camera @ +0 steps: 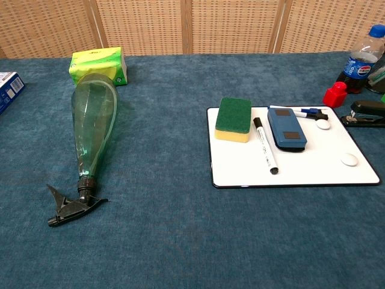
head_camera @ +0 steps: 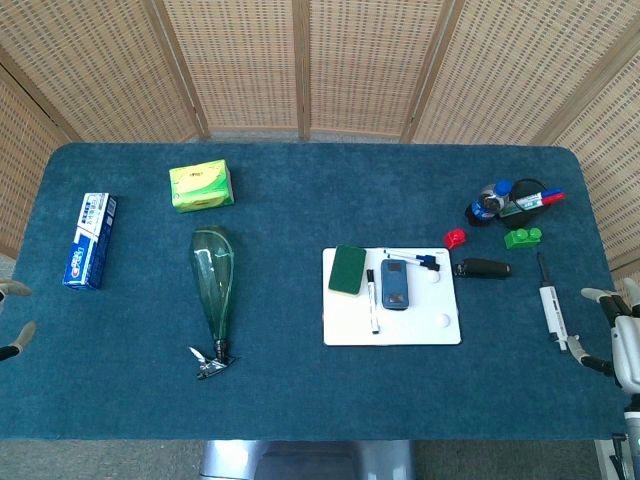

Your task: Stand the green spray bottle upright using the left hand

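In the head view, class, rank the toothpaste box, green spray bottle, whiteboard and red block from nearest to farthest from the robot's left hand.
1. Toothpaste box, far left, nearest the left hand.
2. Green spray bottle, left of centre.
3. Whiteboard, centre-right.
4. Red block, far right.

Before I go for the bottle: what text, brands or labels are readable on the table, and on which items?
"pepsi": likely on the blue label of the soft drink bottle; logo style recognisable, letters blurred.
Toothpaste box: printing present, too small to read.
Green tissue pack: printing blurred, unreadable.
Green spray bottle: no label visible.
Marker: no legible text.
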Tool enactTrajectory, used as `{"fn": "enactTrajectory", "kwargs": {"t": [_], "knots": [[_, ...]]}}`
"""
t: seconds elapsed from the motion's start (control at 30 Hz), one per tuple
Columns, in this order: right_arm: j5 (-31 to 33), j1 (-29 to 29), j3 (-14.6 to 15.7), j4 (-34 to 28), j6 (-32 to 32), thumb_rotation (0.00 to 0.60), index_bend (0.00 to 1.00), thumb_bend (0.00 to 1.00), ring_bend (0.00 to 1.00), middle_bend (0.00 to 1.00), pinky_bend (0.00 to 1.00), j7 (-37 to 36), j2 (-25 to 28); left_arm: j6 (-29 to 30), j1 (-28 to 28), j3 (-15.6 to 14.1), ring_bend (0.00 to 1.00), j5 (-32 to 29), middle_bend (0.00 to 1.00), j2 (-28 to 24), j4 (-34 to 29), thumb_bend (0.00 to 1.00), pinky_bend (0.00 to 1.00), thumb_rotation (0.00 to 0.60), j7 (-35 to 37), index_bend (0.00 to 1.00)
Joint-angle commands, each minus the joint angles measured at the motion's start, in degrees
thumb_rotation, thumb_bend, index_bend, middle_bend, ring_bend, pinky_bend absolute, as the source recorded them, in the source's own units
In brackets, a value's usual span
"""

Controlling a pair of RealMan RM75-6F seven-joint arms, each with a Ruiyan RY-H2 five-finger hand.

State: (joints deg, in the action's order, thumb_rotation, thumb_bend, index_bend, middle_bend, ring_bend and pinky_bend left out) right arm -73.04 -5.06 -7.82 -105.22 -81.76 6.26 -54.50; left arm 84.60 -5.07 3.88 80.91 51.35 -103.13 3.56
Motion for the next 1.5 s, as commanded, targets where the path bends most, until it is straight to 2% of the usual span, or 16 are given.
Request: {"fn": "enactTrajectory", "kwargs": {"t": [0.03,0.23,0.4,0.57,0.83,1.0,1.2,1.3,1.4,1.5], "knots": [[0.07,-0.1,-0.08,-0.08,0.06,0.6,0.25,0.31,0.01,0.3,0.06,0.15,-0.05,-0.21,-0.04,-0.01,0.29,0.04,0.36,0.03,0.2,0.37,0.23,0.6,0.25,0.36],[-0.2,-0.07,-0.08,-0.37,-0.2,0.6,0.25,0.31,0.01,0.3,0.06,0.19,-0.01,-0.98,-0.41,-0.26,0.29,1.24,0.36,-0.48,1.0,0.37,0.23,0.6,0.84,0.36],[-0.5,0.6,0.1,-0.71,-1.13,0.6,0.25,0.31,0.01,0.3,0.06,-0.2,0.37,-2.86,-1.76,-1.33,0.29,5.71,0.36,-2.78,2.33,0.37,0.23,0.6,3.97,0.36],[-0.71,0.87,0.21,-1.02,-1.47,0.6,0.25,0.31,0.01,0.3,0.06,-0.17,0.59,-9.5,-5.02,-4.05,0.29,11.48,0.38,-7.97,2.92,0.37,0.19,0.6,9.37,0.39],[-0.85,1.01,0.15,-1.42,-1.78,0.6,0.25,0.31,0.01,0.3,0.06,-0.03,0.95,-22.04,-11.99,-5.71,0.29,14.78,0.45,-12.1,1.33,0.37,0.13,0.6,5.4,0.37],[-0.94,1.41,0.33,-1.72,-2.19,0.6,0.25,0.31,0.01,0.3,0.06,-0.05,1.19,-28.26,-16.51,-5.28,0.22,15.98,0.44,-10.73,1.57,0.37,0.07,0.6,0.76,0.28],[-0.91,2.43,0.49,-2.09,-3.47,0.6,0.25,0.31,0.01,0.3,0.06,-0.38,1.72,-35.01,-21.58,-5.21,0.21,17.91,0.45,-6.64,2.23,0.37,0.05,0.6,-4.28,0.27],[-0.87,2.86,0.53,-2.2,-3.99,0.6,0.25,0.31,0.01,0.3,0.06,-0.56,2.01,-37.31,-23.21,-5.36,0.23,18.0,0.45,-4.73,2.18,0.37,0.06,0.6,-5.91,0.28],[-0.82,3.23,0.54,-2.27,-4.38,0.6,0.25,0.31,0.01,0.3,0.06,-0.81,2.34,-39.32,-24.72,-5.6,0.24,17.66,0.44,-2.95,2.19,0.37,0.13,0.6,-6.07,0.29],[-0.9,3.46,0.52,-2.31,-4.63,0.6,0.25,0.31,0.01,0.3,0.06,-1.02,2.59,-40.97,-26.19,-5.82,0.24,17.48,0.43,-1.05,2.97,0.37,0.15,0.6,-5.99,0.29]]}}
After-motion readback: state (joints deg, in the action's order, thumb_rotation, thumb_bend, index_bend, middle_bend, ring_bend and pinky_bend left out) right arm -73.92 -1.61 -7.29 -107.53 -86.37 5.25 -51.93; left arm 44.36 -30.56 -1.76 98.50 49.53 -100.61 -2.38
